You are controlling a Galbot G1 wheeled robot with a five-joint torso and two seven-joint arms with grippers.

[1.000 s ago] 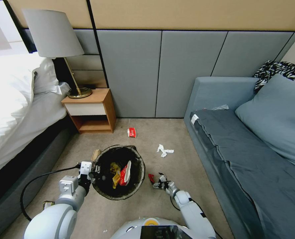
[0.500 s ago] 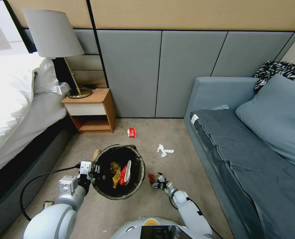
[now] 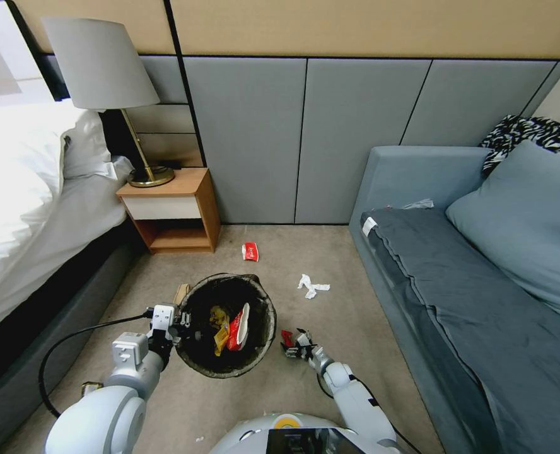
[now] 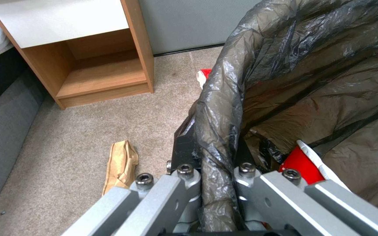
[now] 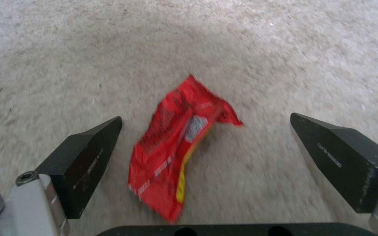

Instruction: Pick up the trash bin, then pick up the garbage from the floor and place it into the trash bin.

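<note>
Left gripper (image 4: pixel 217 177) pinching liner-covered rim of trash bin (image 3: pixel 229 325), held off floor. Right gripper (image 5: pixel 206 144) spread wide, red wrapper (image 5: pixel 178 141) centred between fingers on carpet (image 5: pixel 285 49). Risk: thin flat wrapper slides from closing fingertips; bin rim slips.

black-lined trash bin (image 3: pixel 229 325), red wrapper (image 5: pixel 178 147) flat on carpet (image 5: pixel 263 49)

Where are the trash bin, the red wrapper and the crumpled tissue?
trash bin (image 3: pixel 262 296): head view, bag-lined rim.
red wrapper (image 5: pixel 176 144): right wrist view, its middle.
crumpled tissue (image 3: pixel 310 285): head view, its middle.
</note>
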